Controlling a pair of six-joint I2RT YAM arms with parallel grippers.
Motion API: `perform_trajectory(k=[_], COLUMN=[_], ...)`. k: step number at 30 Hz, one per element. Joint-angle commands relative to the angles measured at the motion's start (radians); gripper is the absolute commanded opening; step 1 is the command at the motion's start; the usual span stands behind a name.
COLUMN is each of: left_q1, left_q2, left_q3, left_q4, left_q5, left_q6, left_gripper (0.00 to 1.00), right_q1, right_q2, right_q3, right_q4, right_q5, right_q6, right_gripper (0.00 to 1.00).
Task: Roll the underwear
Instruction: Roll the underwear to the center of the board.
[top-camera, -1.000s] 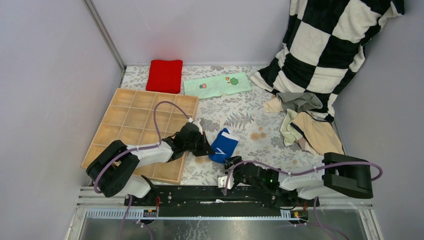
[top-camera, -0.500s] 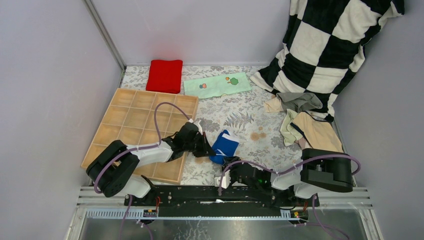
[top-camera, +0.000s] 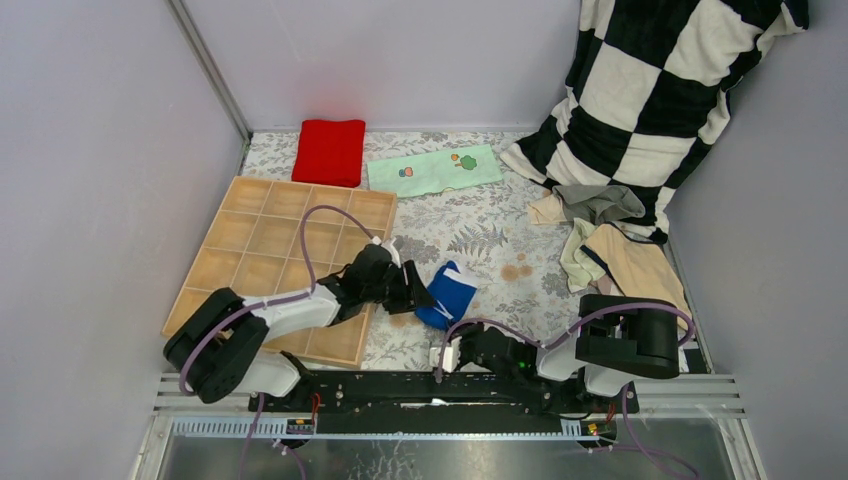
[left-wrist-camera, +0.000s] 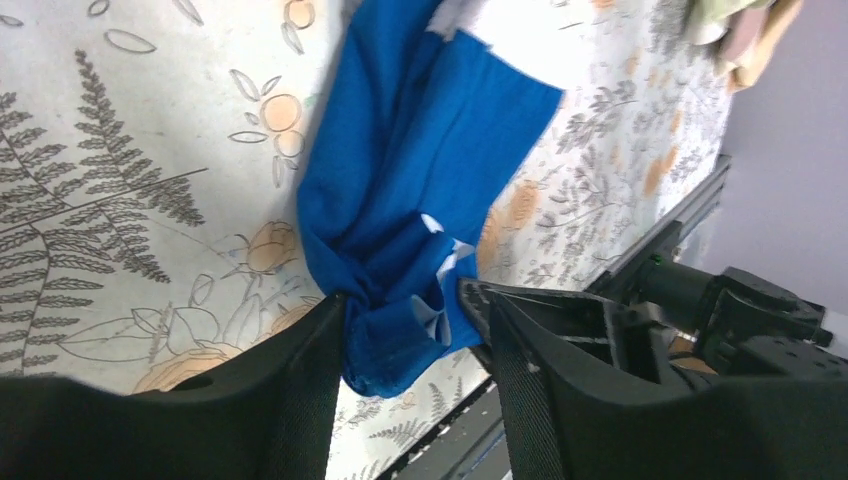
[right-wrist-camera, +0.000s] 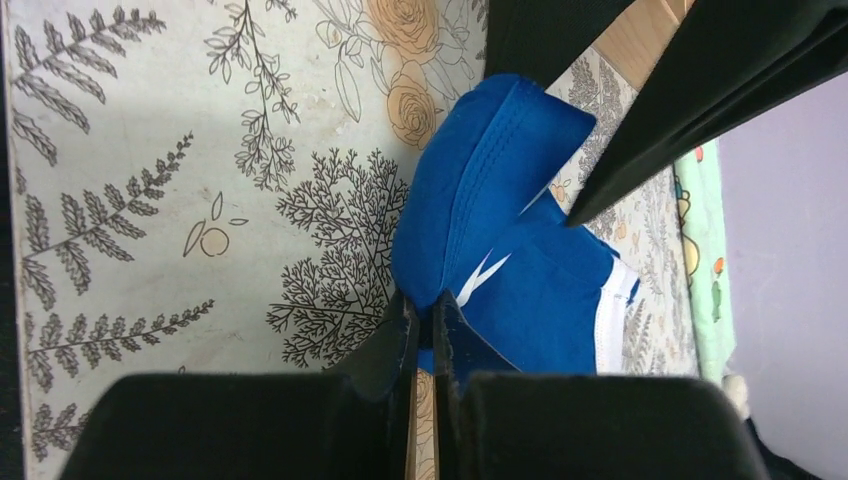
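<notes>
Left wrist view: the left gripper (left-wrist-camera: 405, 293) stands half open, its jaws astride a bunched end of the blue, white-striped fabric underwear (left-wrist-camera: 420, 150), which lies on the floral worktop (top-camera: 480, 230) near the middle of its near edge. The right gripper (right-wrist-camera: 420, 305) is closed at the cloth's edge; whether it pinches any is unclear.

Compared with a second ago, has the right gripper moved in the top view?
Hardly. The right gripper is still beside the blue underwear, close to the black rail at the near edge.
</notes>
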Motion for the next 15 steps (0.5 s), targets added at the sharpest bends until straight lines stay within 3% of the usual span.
perform_trajectory(k=[1,9,15], left_q1=[0.012,0.014,0.014], left_q2=[-0.097,-0.19,-0.206], left_q3=[-0.006,0.015,-0.011], left_q4=[0.0,-0.082,-0.11], left_q5=[-0.059,-0.147,-0.166], left_q6=[-0.02,0.013,0.041], left_gripper=[0.62,0.65,0.65], right_q1=[0.005,-0.021,-0.039], right_q2=[-0.003,-0.013,0.012], right_q3=[-0.019,-0.023,-0.043], right_q4=[0.112,0.122,0.185], right_q5=[-0.023,-0.136,-0.122], right_q6=[0.15,0.467,0.679], right_gripper=[0.02,0.02,0.02])
